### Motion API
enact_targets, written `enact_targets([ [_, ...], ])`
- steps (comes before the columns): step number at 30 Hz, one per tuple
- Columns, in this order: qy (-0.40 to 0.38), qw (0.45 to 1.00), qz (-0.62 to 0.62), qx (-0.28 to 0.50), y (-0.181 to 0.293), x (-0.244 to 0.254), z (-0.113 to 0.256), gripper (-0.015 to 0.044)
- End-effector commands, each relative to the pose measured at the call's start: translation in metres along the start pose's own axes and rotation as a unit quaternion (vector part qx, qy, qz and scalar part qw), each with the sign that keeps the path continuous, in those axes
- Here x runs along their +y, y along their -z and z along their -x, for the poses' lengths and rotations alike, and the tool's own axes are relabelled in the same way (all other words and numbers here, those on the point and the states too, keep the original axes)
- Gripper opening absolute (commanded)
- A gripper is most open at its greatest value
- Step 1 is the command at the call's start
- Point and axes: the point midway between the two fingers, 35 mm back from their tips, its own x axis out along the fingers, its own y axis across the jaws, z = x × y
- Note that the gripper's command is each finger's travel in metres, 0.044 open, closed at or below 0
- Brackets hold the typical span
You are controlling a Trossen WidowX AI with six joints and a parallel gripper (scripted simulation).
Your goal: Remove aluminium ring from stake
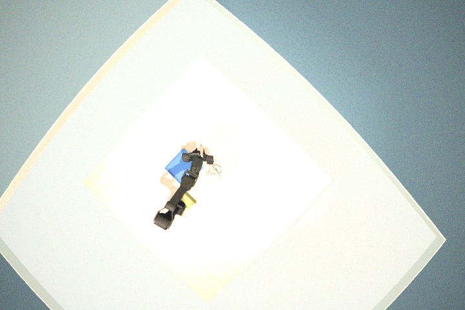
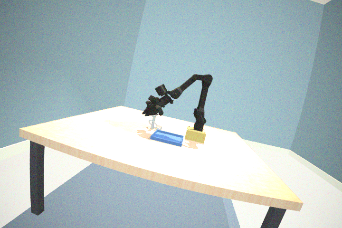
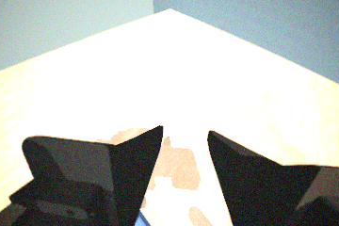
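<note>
"Is that pincer (image 1: 200, 149) (image 2: 147, 112) (image 3: 185, 132) holding anything?"

"No, it's partly open, a gap between its two tips and nothing gripped. It slants down above the table (image 1: 240, 219) (image 2: 123, 150) (image 3: 177, 71)."

"And where's the ring (image 1: 221, 169) (image 2: 149, 124)?"

"Lower than the pincer and off to one side, near it. It's round the pale stake (image 2: 153, 122), so it hasn't got to the tray. I can't make out its tab from here."

"The blue tray (image 1: 172, 175) (image 2: 166, 142) (image 3: 141, 220), you mean?"

"Yes, that's lower than the pincer too, back towards the arm's base. Part of the black arm (image 1: 178, 194) (image 2: 190, 81) reaches over it as seen from above."

"And the yellow block (image 1: 189, 201) (image 2: 194, 136)?"

"Farther back from the pincer than the tray, down at the foot of the arm."
</note>
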Motion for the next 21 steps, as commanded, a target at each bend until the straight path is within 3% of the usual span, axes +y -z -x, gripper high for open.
enact_targets([
  [1, 0.017, 0.999, -0.029, 0.021, 0.013, -0.001, 0.007, 0.0200],
  [21, 0.112, 0.972, -0.160, 0.130, 0.090, -0.005, 0.043, 0.0200],
])
